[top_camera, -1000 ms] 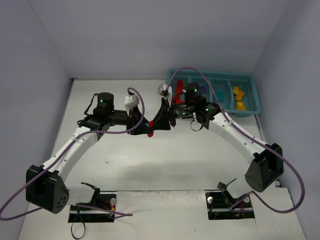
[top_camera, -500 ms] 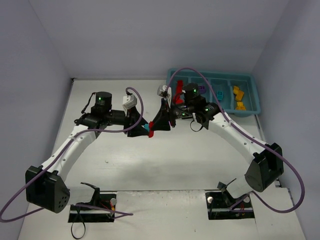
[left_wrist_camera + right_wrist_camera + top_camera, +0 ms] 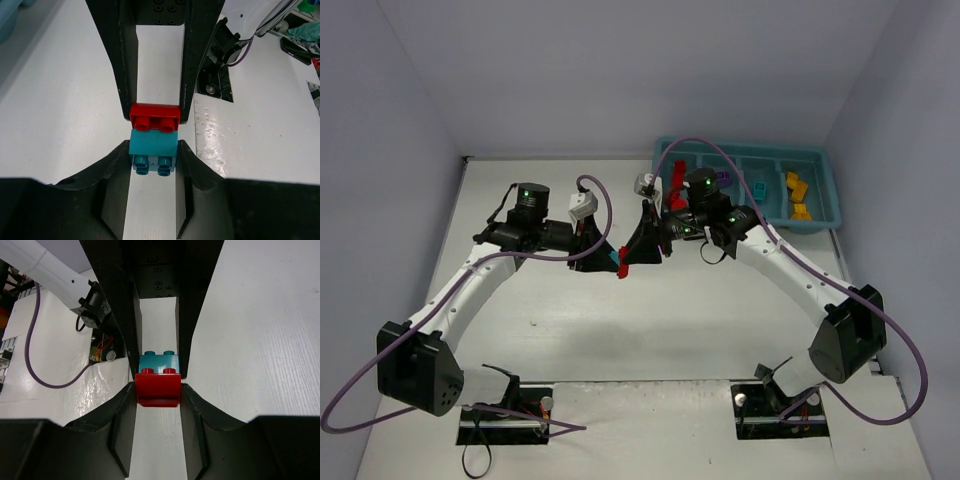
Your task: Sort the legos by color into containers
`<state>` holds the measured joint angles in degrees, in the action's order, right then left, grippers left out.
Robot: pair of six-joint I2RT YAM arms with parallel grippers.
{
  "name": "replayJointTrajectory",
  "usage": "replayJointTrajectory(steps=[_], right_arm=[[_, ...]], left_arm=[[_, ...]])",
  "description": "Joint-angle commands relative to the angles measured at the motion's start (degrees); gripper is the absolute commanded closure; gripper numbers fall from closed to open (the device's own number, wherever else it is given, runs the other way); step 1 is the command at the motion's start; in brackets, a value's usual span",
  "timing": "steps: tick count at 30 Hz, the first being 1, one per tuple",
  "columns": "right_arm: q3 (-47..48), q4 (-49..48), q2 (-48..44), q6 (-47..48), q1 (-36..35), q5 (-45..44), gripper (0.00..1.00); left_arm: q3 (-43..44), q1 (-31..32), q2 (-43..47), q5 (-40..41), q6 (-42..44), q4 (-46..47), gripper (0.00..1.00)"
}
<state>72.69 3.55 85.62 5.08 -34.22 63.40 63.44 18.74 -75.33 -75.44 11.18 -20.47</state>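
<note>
Separation seems the aim: left gripper [image 3: 153,156] jaws clamp the cyan brick [image 3: 152,145], right gripper [image 3: 158,391] jaws clamp the red brick [image 3: 158,387] stuck to it, for sorting.

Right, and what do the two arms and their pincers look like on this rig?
Both arms match: the left arm and right arm have white links between bulky black joint housings, with small green lights on the upper ones. A purple cable loops loosely along each. The left pincer and right pincer each have two matte black, inward-curving fingers. No markings are legible.
</note>
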Motion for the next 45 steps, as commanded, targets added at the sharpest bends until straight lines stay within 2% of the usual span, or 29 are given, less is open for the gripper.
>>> replayJointTrajectory(steps=[1, 10, 15, 18, 19, 21, 22, 23, 26, 30, 31, 32, 34, 35, 37, 38, 44, 45], right_arm=[[-0.53, -1.44, -0.54, 1.16, 0.55, 1.55, 1.00], [-4.30, 2.60, -3.97, 3.09, 5.56, -0.64, 1.00], [-4.13, 5.50, -4.77, 3.89, 9.24, -4.85, 1.00], [-0.28, 4.45, -2.23, 1.78, 10.31, -15.46, 1.00], [1.30, 3.92, -1.17, 1.25, 10.48, -22.98, 1.00], [6.22, 1.99, 3.12, -0.32, 11.62, -28.65, 1.00], [9.72, 0.59, 6.45, -1.47, 12.15, -36.60, 1.00], [11.41, 0.06, 6.48, -1.83, 12.68, -39.03, 1.00], [17.38, -0.74, 16.37, -3.24, 14.61, -50.08, 1.00], [31.07, -0.48, 27.47, -4.90, 16.28, -56.27, 1.00], [33.11, -0.04, 29.40, -5.52, 16.64, -56.89, 0.98], [35.05, 0.14, 33.08, -6.74, 16.90, -57.85, 0.85], [39.80, 0.49, 36.18, -7.54, 17.08, -58.47, 0.73], [40.95, 0.58, 38.45, -7.63, 17.08, -58.65, 0.63], [43.84, 0.84, 39.88, -8.07, 17.17, -58.74, 0.56], [44.47, 0.84, 40.49, -8.16, 17.17, -58.56, 0.48], [42.81, 1.28, 35.33, -10.69, 17.08, -53.83, 0.41], [41.76, 1.54, 33.92, -11.58, 17.17, -49.64, 0.41]], left_arm=[[3.44, -0.11, 0.10, -3.13, 1.92, 0.61, 1.00], [3.27, -1.43, -0.61, -3.49, 2.44, -0.36, 1.00], [2.48, -2.39, -0.96, -3.31, 1.92, 0.34, 1.00], [2.13, -2.48, -0.96, -2.44, -0.89, 3.06, 1.00], [2.13, -2.57, -0.87, -1.74, -2.38, 3.76, 1.00], [1.51, -2.48, -0.43, -0.24, -4.40, 6.22, 1.00], [0.90, -2.48, 0.18, 1.77, -5.89, 7.36, 1.00], [0.29, -2.48, 0.53, 2.83, -6.86, 8.24, 1.00], [-2.17, -2.48, 2.37, 7.39, -12.56, 13.07, 1.00], [-6.83, -2.39, 5.54, 11.97, -16.80, 17.56, 1.00], [-7.45, -2.31, 7.02, 12.94, -17.41, 18.18, 1.00], [-7.89, -2.31, 7.73, 15.21, -17.51, 18.18, 1.00], [-8.86, -2.31, 8.97, 16.81, -17.07, 18.01, 1.00], [-9.03, -2.31, 9.84, 17.34, -16.63, 17.14, 1.00], [-8.77, -2.31, 10.29, 18.22, -15.67, 16.08, 1.00], [-8.60, -2.31, 10.64, 18.40, -15.23, 14.86, 1.00], [-8.16, -2.31, 12.14, 20.94, -11.27, 13.70, 1.00], [-7.98, -2.31, 12.14, 21.38, -7.96, 13.44, 1.00]])
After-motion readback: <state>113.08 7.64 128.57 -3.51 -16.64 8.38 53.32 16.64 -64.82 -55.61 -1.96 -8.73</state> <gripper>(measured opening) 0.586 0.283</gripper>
